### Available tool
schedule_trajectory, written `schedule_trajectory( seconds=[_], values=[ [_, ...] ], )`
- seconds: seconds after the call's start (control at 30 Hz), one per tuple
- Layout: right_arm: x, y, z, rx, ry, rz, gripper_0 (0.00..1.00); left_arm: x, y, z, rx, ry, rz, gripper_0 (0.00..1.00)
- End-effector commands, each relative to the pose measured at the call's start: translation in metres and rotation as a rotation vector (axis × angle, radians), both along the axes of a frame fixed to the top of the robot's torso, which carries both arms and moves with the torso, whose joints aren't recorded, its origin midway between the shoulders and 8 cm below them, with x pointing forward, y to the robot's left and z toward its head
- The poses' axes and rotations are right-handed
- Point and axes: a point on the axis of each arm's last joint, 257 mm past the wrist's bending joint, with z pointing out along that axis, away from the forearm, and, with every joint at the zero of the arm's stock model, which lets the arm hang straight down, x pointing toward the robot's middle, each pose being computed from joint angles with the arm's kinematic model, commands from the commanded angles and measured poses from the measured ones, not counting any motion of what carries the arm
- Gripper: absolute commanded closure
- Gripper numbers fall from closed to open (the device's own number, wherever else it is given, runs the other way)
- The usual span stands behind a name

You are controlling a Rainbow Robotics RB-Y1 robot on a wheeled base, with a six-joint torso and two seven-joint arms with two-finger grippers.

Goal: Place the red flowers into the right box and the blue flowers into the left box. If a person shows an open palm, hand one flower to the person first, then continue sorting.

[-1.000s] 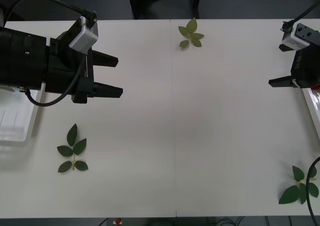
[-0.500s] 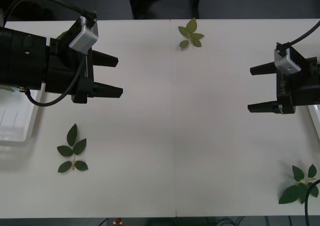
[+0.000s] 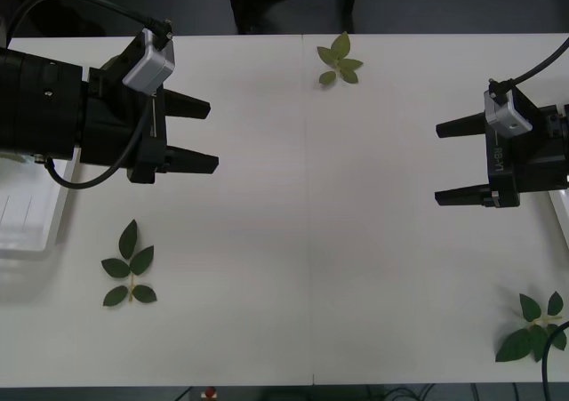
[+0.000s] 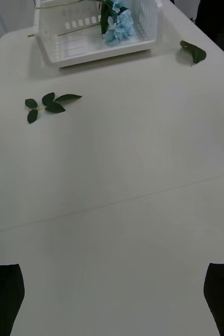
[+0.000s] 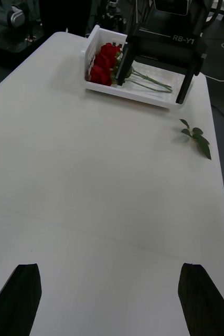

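Red flowers [image 5: 103, 62] lie in the right box [image 5: 138, 95], blooms at one end and green stems across it. Blue flowers [image 4: 118, 22] lie in the left box [image 4: 91, 50]. In the front view, the left box [image 3: 27, 228] shows at the left edge and a sliver of the right box [image 3: 561, 212] at the right edge. My left gripper [image 3: 215, 136] is open over the left part of the table and holds nothing. My right gripper [image 3: 436, 164] is open over the right part and faces the centre, also holding nothing. In the left wrist view, my right gripper [image 5: 150, 90] stands before the right box.
Loose green leaf sprigs lie on the white table: one at the far middle [image 3: 339, 60], one at the near left [image 3: 129, 266], one at the near right corner [image 3: 534, 328]. Dark floor and chair legs lie beyond the far edge.
My right gripper has come in from the right edge toward the table's middle and turned its open fingers toward the centre. The left arm has stayed still.
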Motion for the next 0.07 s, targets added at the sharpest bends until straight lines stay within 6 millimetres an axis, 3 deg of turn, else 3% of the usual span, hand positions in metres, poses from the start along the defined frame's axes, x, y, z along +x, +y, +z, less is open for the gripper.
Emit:
schedule_trajectory(
  seconds=[0.03, 0.07],
  values=[
    [-0.0013, 0.0046, 0.0112, -0.008, -0.029, 0.013, 0.0, 0.0006, 0.0075, 0.0027, 0.021, -0.036, 0.007, 0.25],
    [-0.0013, 0.0046, 0.0112, -0.008, -0.029, 0.013, 0.0, 0.0006, 0.0075, 0.0027, 0.021, -0.036, 0.007, 0.25]
  ],
)
